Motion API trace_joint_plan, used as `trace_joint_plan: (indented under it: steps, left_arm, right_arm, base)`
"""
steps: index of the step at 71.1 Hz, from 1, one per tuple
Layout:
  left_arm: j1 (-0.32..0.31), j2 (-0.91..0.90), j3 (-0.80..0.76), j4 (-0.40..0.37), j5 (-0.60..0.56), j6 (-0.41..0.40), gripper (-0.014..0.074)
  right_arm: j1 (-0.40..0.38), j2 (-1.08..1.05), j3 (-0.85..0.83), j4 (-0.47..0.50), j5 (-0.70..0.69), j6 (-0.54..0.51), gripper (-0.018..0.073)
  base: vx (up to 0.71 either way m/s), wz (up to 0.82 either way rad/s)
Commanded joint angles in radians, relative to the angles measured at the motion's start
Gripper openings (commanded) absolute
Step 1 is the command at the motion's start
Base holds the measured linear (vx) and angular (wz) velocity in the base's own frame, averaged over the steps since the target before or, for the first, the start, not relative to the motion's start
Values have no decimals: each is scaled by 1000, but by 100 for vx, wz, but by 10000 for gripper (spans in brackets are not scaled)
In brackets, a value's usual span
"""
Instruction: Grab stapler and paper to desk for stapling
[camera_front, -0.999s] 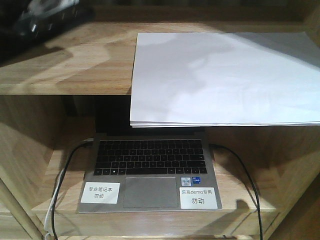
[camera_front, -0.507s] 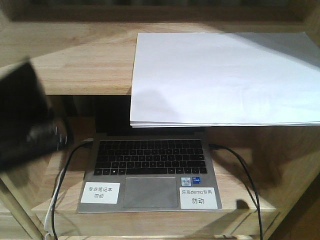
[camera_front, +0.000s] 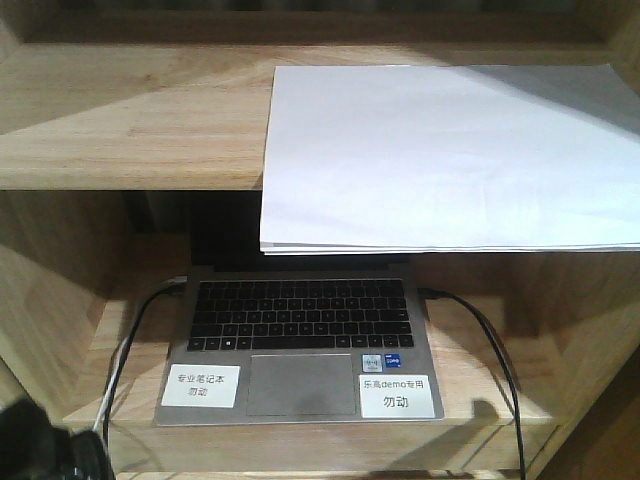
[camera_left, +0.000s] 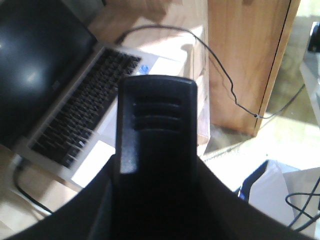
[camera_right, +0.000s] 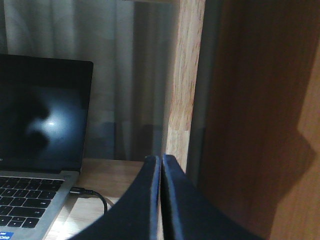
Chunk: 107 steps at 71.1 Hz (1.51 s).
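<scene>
- Left gripper (camera_left: 156, 200) is clamped on the stapler (camera_left: 156, 125), dead centre in the wrist view. The contact is hidden, so a fast swing might twist the stapler loose.
- Laptop (camera_left: 75, 100) is at 10 o'clock and its cable (camera_left: 220, 70) at 1 o'clock, so there is a snag risk.
- Paper (camera_front: 440, 150) is on the upper shelf at 1 o'clock, its near edge overhanging. A one-sided pull could fan the sheets.
- Right gripper (camera_right: 161, 195) is closed and empty. The shelf upright (camera_right: 182, 75) at 12 o'clock could be scraped.
- Desk is not in view.
</scene>
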Motion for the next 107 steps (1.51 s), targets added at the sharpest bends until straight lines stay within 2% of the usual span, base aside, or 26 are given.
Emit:
trace_joint_plan:
  steps: [1, 12, 20, 95, 107]
  left_arm:
    - [-2, -57, 52, -65, -151, -1, -6]
    - [-2, -121, 162, -66, -226, -56, -6]
    - [-2, -135, 172, -60, -251, -72, -6]
    - [-1, -135, 171, -64, -251, -72, -6]
    - [-1, -135, 171, -64, -251, -72, -6]
  right_arm:
    - [-1, -11, 5, -4, -70, -3, -10]
    - [-1, -11, 5, -4, -70, -3, -10]
    - [-1, -11, 5, -4, -70, -3, -10]
    - [-1, -11, 5, -4, -71, -3, -10]
    - [-1, -11, 5, -9, -148, -3, -10]
  base:
    - [0, 0]
    - [0, 0]
    - [0, 0]
    - [0, 0]
    - [0, 0]
